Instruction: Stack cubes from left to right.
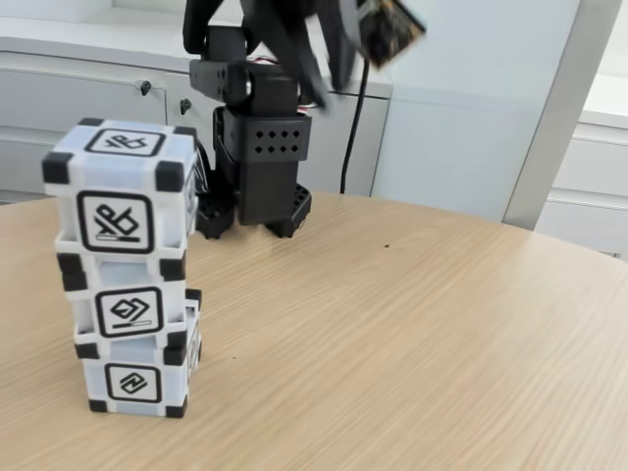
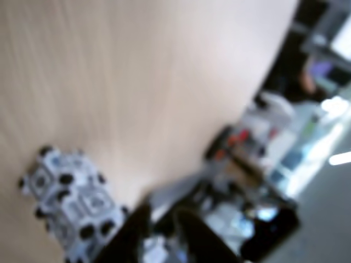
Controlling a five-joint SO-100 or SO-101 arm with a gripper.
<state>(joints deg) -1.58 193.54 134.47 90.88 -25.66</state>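
Leftmost in the fixed view, three cubes (image 1: 123, 270) stacked in one slightly crooked tower on the wooden worktop (image 1: 392, 334). Further right and behind, arm base (image 1: 260, 162) standing apart from them. End effector too blurred to tell whether apart or together.

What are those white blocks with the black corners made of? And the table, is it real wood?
The cubes look like hard plastic: smooth, slightly glossy white faces, matte black corner blocks, and crisp moulded edges. The table looks like light wood with a smooth matte finish; fine straight grain lines run across it. Whether it is solid wood or a printed laminate cannot be told from the fixed view.
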